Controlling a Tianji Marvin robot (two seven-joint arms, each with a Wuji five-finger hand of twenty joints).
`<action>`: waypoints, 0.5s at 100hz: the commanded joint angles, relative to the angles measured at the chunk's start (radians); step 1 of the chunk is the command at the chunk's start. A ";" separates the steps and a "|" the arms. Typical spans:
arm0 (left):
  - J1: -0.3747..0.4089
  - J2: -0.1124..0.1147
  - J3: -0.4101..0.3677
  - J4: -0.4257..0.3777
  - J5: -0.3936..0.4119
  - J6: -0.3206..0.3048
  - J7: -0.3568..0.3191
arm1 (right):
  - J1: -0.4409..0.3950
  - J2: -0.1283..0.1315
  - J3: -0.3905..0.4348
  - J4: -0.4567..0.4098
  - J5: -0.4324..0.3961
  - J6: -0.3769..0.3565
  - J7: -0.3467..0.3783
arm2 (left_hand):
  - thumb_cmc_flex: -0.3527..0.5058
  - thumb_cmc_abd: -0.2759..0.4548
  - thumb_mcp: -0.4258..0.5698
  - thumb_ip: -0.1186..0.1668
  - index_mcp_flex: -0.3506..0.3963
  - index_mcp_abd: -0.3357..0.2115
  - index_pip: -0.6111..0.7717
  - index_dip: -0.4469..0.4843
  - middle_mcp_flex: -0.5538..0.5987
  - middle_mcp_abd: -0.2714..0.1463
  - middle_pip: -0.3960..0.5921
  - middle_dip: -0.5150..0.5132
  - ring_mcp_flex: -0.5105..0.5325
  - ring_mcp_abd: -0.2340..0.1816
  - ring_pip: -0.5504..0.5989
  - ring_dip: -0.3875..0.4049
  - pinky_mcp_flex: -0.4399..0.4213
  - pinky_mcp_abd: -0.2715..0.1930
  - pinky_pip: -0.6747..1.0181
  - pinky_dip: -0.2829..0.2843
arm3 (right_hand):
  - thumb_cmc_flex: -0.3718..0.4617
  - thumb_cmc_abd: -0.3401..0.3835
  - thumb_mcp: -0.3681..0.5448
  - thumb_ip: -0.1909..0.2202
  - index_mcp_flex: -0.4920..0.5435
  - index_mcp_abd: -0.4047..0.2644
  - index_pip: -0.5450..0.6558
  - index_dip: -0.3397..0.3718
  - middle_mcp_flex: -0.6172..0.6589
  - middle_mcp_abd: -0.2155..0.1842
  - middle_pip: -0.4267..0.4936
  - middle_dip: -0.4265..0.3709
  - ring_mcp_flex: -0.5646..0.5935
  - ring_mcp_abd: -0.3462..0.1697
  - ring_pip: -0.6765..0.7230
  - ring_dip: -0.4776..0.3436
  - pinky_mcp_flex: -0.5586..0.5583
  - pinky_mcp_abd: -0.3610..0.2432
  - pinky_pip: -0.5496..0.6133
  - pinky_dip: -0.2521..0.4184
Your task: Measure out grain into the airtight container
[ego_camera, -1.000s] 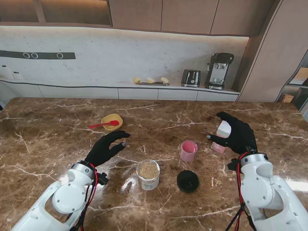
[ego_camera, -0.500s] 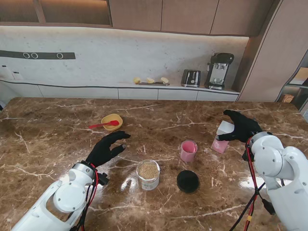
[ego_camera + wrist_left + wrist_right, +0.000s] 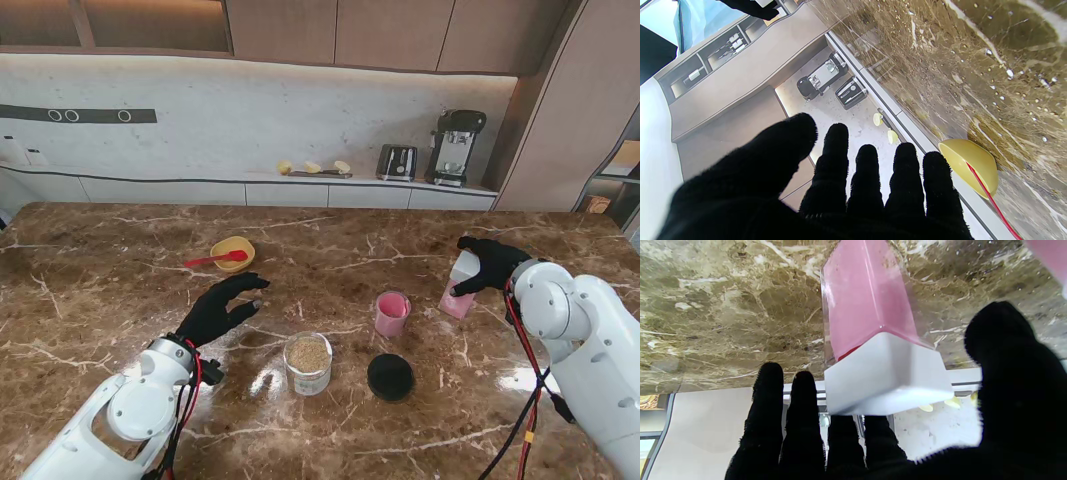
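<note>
Container point(image 3: 461, 287) stands upright, white lid uppermost, right robot hand point(image 3: 487, 266) cupped around it, seemingly not clamped.

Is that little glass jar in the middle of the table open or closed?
Open. The jar shows bare grain at its mouth, and a round black lid lies on the table just to its right.

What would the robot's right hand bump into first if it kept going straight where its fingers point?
Most likely the pink container with the white lid: the right hand already has it between fingers and thumb.
</note>
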 commanded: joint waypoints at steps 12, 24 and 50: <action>0.015 0.004 -0.003 -0.008 0.004 0.014 -0.007 | 0.037 0.004 -0.041 0.060 -0.001 -0.017 0.026 | -0.042 0.025 -0.043 -0.028 -0.015 -0.035 0.002 0.004 -0.019 -0.030 -0.021 -0.014 -0.036 -0.046 -0.030 -0.013 -0.006 -0.005 -0.026 -0.015 | 0.071 -0.020 -0.032 -0.004 0.006 -0.150 0.093 0.119 0.086 -0.067 0.126 0.106 0.150 -0.035 0.116 0.093 0.136 0.019 0.150 0.010; 0.019 0.005 -0.005 -0.012 0.004 0.019 -0.011 | 0.059 0.006 -0.069 0.094 0.008 -0.016 0.033 | -0.039 0.030 -0.051 -0.028 -0.015 -0.037 0.001 0.005 -0.019 -0.028 -0.021 -0.014 -0.037 -0.044 -0.030 -0.013 -0.010 -0.003 -0.028 -0.015 | 0.154 -0.053 -0.012 -0.016 0.074 -0.221 0.135 0.187 0.170 -0.099 0.212 0.176 0.231 -0.062 0.205 0.152 0.229 0.003 0.250 -0.005; 0.022 0.004 -0.005 -0.014 0.009 0.024 -0.007 | 0.068 0.000 -0.088 0.133 0.032 -0.016 -0.015 | -0.043 0.043 -0.079 -0.031 -0.014 -0.038 0.000 0.006 -0.020 -0.026 -0.022 -0.014 -0.040 -0.046 -0.031 -0.013 -0.016 -0.001 -0.035 -0.018 | 0.177 -0.289 0.524 -0.065 0.458 -0.185 0.399 0.219 0.568 -0.127 0.340 0.256 0.482 -0.116 0.436 0.251 0.501 -0.080 0.507 -0.081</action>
